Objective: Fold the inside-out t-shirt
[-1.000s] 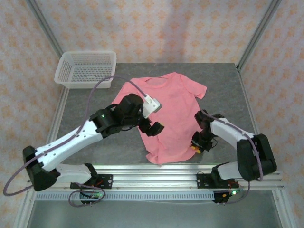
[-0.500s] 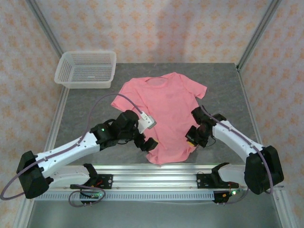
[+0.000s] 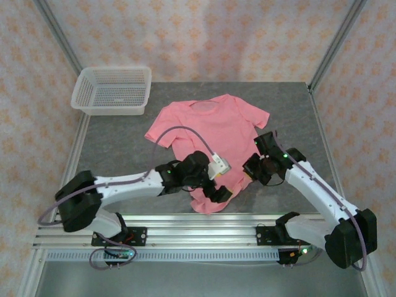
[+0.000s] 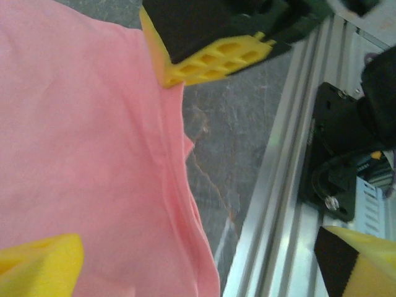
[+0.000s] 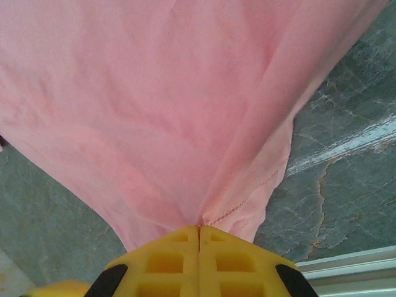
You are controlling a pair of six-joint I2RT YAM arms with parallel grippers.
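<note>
Salmon-pink t-shirt (image 3: 213, 127): lies spread in the middle of the grey counter (image 3: 111, 145). The collar points to the far edge and the hem to the near metal rail (image 3: 185, 221). The near end narrows and puckers.

Basket (image 3: 109, 106): white plastic mesh, at the far left corner of the counter, well apart from the cloth.

Left tool (image 3: 216, 193): raised over the near part of the shirt, clear of the rail. In the left wrist view its yellow fingers (image 4: 37, 263) stand wide apart, with pink cloth and bare counter between them. It grips nothing.

Right tool (image 3: 250, 173): at the shirt's right side edge. In the right wrist view the fingers (image 5: 198, 247) are pressed fully together on a pinch of stitched edge, and the cloth fans away from that pinch in taut creases.

Handling: it looks light, limp and a little stretchy, so it will likely drape and bunch rather than hold a shape. Lifted from one point, it would probably gather into a rope.

Where to hold: the doubled, stitched hem and side seams should give the firmest bite. Taking the near left hem corner to match the right-hand pinch should keep the edge level for a fold.

Risk: a shallow pinch of a single layer may slip free.
</note>
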